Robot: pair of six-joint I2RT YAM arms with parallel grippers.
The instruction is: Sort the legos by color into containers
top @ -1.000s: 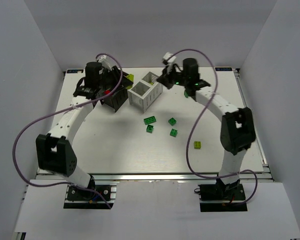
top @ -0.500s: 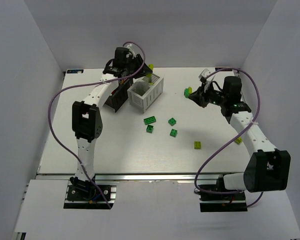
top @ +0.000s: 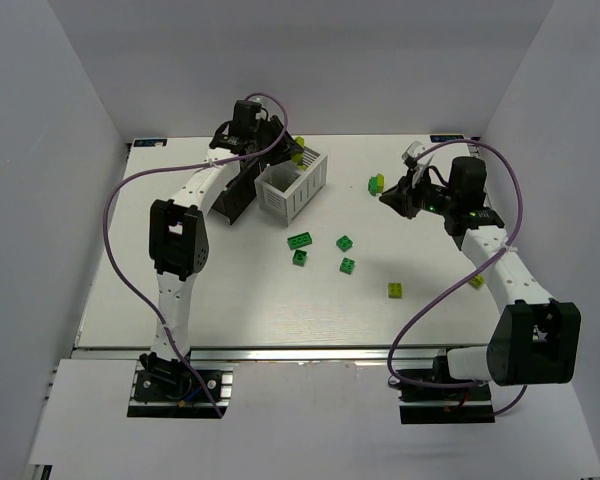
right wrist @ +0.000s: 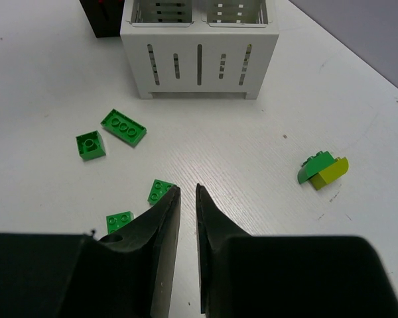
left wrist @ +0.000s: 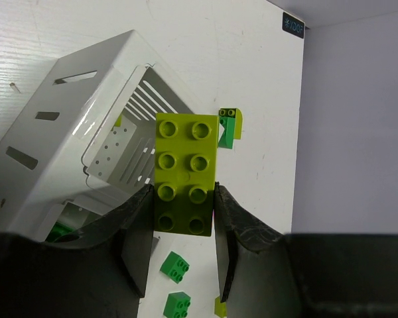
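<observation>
My left gripper (left wrist: 183,199) is shut on a yellow-green lego (left wrist: 186,169), a long eight-stud brick, held above the far corner of the white container (left wrist: 86,152). From above, that gripper (top: 292,150) hangs over the white container's (top: 293,185) back edge, with the black container (top: 232,195) to its left. My right gripper (right wrist: 188,189) is open by a narrow gap with nothing in it, well above the table. A green and yellow-green pair (right wrist: 323,171) lies to its left. Several green legos (right wrist: 123,127) lie to its left.
Green legos (top: 300,239) (top: 345,243) lie mid-table, in front of the white container. A yellow-green one (top: 394,290) sits nearer the front and another (top: 476,281) lies beside the right arm. White walls enclose the table on three sides.
The left arm has swung from the black container to over the white one. The right arm has left the white container for the right side, and its jaws have parted slightly.
</observation>
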